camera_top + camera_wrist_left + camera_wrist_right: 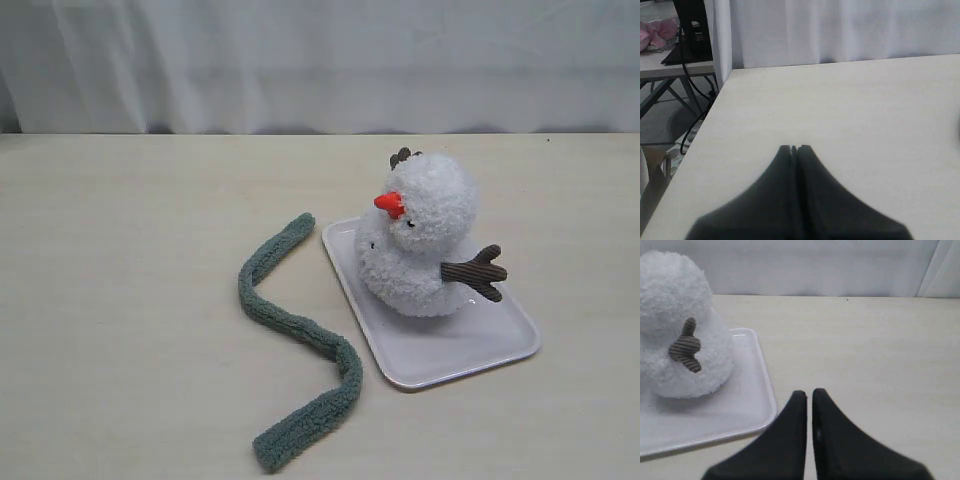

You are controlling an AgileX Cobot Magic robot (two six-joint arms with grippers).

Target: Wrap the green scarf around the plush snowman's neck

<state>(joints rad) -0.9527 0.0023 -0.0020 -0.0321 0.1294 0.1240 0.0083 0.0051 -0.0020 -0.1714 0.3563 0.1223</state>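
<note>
The green scarf (290,327) is laid loose near the surface's front edge, beside the tray (450,350) seating the plush snowman (415,250), ready for pickup; left pincer (794,148) and right pincer (809,392) are closed, empty

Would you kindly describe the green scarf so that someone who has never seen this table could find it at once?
On the pale tabletop sits a white rectangular tray holding a fluffy white plush snowman. Beside the tray, on the side the snowman's orange nose points toward, a long fuzzy dull-green fleece scarf lies in a loose S-curve. It alone is green and lies off the tray.
</note>
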